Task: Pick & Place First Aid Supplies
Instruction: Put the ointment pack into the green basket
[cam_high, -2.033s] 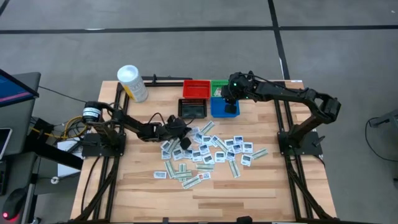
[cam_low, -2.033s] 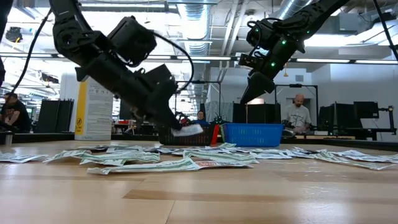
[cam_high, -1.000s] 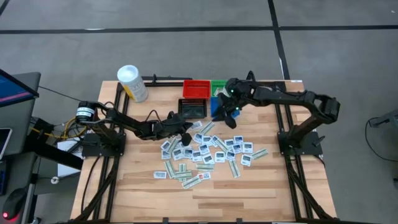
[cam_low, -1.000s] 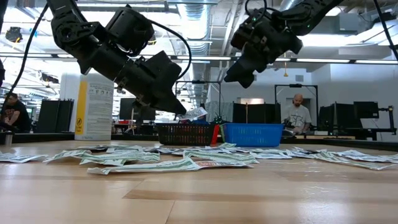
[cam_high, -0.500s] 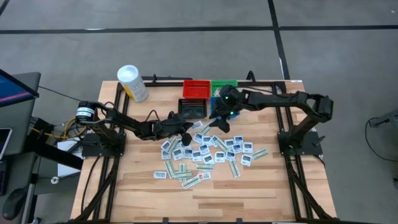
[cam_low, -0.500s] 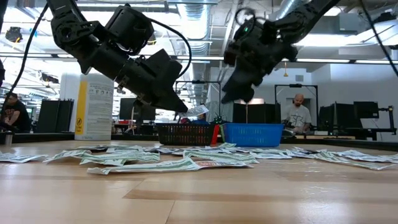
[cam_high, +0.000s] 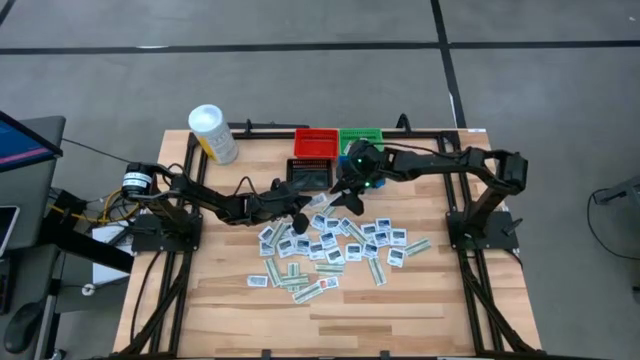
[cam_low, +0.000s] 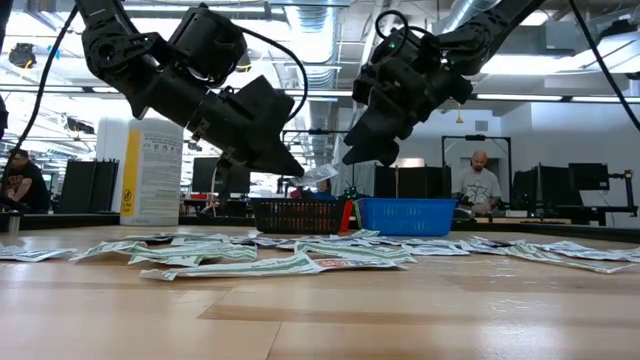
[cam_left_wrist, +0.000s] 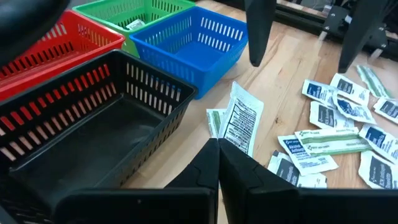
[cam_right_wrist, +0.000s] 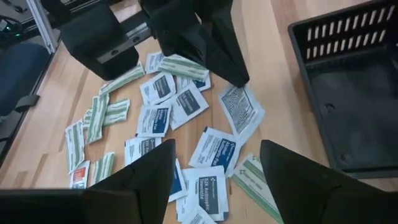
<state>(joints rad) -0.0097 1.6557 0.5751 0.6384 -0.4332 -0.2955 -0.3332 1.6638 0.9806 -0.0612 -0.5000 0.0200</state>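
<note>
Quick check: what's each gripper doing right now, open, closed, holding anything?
Left gripper: closed on a white packet, held above the table beside the black bin.
Right gripper: open, empty, above the packet pile.

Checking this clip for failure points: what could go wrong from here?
The left hand pinches a white packet only by its edge, in the air, so it could slip before reaching the black bin. The open right hand hangs right next to it, so the arms might bump.
</note>
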